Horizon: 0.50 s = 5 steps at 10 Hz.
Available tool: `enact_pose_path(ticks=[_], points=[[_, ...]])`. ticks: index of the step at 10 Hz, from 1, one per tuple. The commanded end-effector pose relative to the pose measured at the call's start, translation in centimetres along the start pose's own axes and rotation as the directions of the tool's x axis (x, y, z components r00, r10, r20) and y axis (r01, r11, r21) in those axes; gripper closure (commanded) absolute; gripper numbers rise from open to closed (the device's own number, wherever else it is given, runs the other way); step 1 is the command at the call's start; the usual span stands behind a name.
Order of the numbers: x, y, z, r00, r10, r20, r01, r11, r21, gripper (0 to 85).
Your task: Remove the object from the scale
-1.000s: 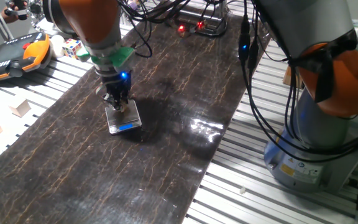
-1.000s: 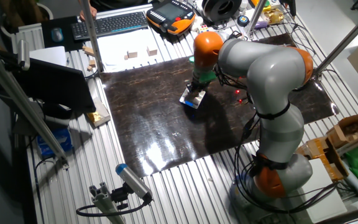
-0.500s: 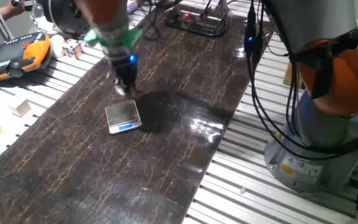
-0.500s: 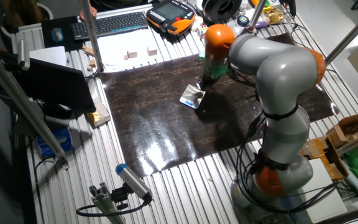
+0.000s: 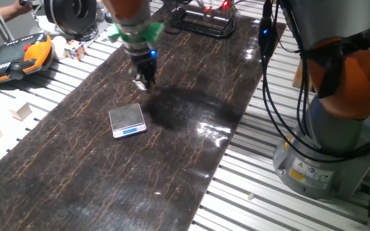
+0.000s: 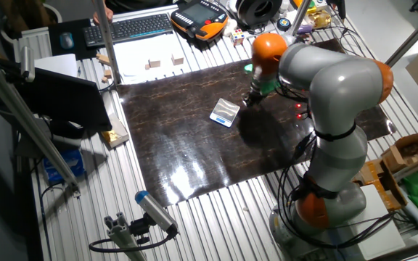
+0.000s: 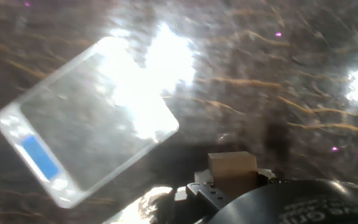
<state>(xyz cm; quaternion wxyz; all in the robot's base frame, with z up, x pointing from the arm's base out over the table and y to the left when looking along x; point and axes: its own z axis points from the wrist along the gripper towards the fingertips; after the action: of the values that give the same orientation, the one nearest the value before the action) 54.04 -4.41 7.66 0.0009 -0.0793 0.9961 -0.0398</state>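
The silver-grey scale (image 5: 127,120) lies flat on the dark mat, its blue display strip at the near edge, and its platform is bare. It also shows in the other fixed view (image 6: 225,113) and in the hand view (image 7: 86,118). My gripper (image 5: 148,82) hangs low over the mat beyond the scale, off to its far right side. In the hand view the gripper (image 7: 232,180) is shut on the tiny light-tan wooden cube (image 7: 232,165), which is beside the scale and not over it. The cube is too small to make out in the fixed views.
A Rubik's cube (image 5: 74,48) and an orange teach pendant (image 5: 18,58) lie at the back left. Larger pale wooden blocks (image 5: 21,113) sit left of the mat. The arm's base (image 5: 326,128) and hanging cables (image 5: 265,77) stand at the right.
My gripper has come up off the scale with the cube in it and moved toward the back right, leaving the platform bare.
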Motion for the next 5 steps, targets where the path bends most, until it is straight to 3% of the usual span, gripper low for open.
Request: enact_pose_path(ticks=[1, 5], points=[[0.0, -0.1, 0.4, 1.000, 0.000, 0.000, 0.000, 1.000, 0.000, 84.3], [-0.1, 0.3, 1.7, 1.000, 0.005, 0.010, -0.005, 1.000, -0.004, 84.3]])
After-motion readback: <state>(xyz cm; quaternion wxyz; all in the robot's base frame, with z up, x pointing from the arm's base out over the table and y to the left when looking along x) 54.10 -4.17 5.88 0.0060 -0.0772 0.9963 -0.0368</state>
